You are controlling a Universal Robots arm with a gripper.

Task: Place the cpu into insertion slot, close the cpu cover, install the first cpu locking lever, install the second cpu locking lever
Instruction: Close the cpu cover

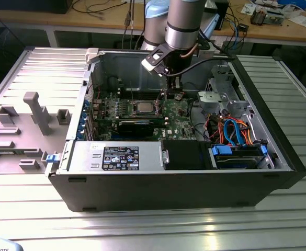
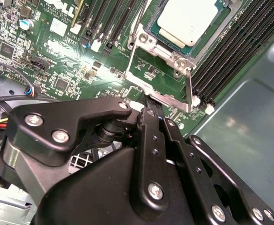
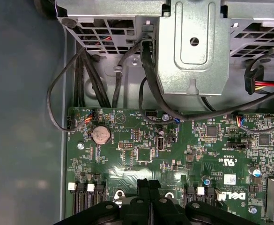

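Room light: I get bright, even light from above in the exterior view.
Table (image 1: 158,232): pale glare streaks across its ribbed metal.
Circuit board (image 2: 57,56): a white hot spot near the middle in the second wrist view.
cpu (image 2: 188,21): the top looks washed pale.
Gripper (image 2: 156,112): black and shadowed, with the screws glinting.
Case wall (image 3: 24,117): dim, murky teal in the first wrist view.

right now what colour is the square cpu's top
Dull silver-grey; the flat square cpu shows best in the second wrist view.

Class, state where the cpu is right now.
The cpu sits in the insertion slot mid-board, between memory slots, on the exterior view's left of the gripper.
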